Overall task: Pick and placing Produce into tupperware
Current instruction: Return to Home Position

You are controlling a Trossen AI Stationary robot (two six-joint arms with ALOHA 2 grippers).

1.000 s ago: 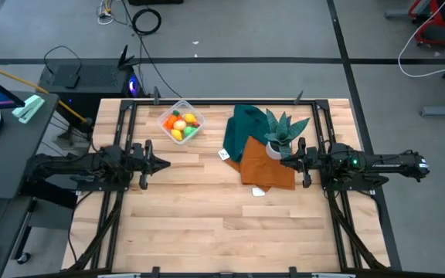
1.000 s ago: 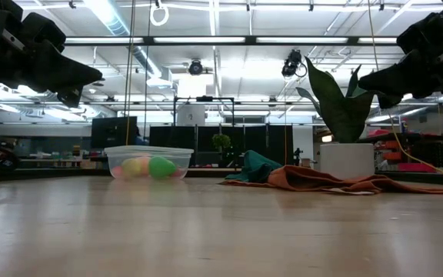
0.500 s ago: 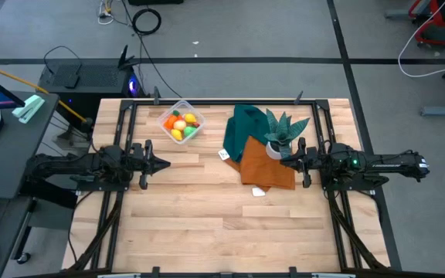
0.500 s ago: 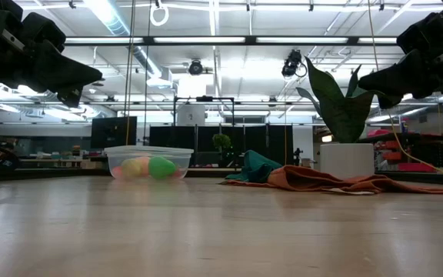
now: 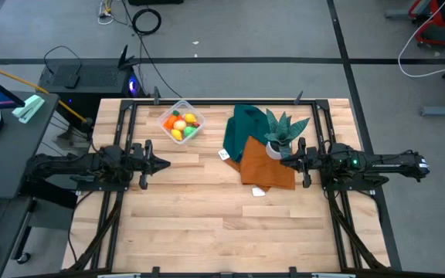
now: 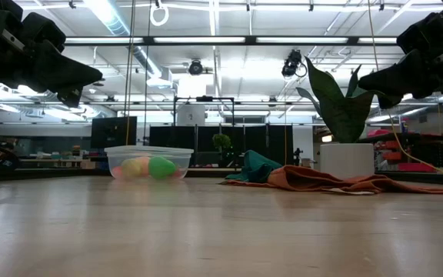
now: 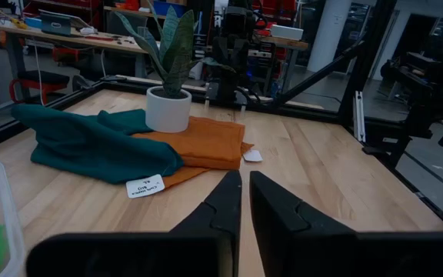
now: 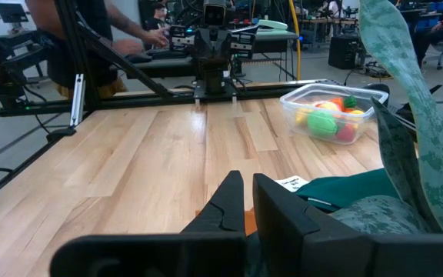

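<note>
The clear tupperware point(image 5: 181, 122) stands on the table near its far edge, left of centre, and shows too in the low view point(image 6: 146, 163) and the right wrist view point(image 8: 329, 114). The produce point(image 5: 181, 124) lies inside it: yellow, orange, green and red pieces. My left gripper point(image 5: 164, 163) hovers level above the table's left side, shut, holding nothing; its fingertips point(image 7: 245, 178) point toward the right edge. My right gripper point(image 5: 284, 161) hovers level at the right, shut and empty, its fingertips point(image 8: 248, 179) pointing toward the left edge, just beside the plant pot.
A teal cloth point(image 5: 246, 127) and an orange cloth point(image 5: 267, 166) lie right of centre, with a potted spiky plant point(image 5: 280, 135) standing on them. Two small white tags point(image 5: 224, 154) point(image 5: 259, 191) lie beside the cloths. A person point(image 8: 91, 31) stands beyond the table's left side.
</note>
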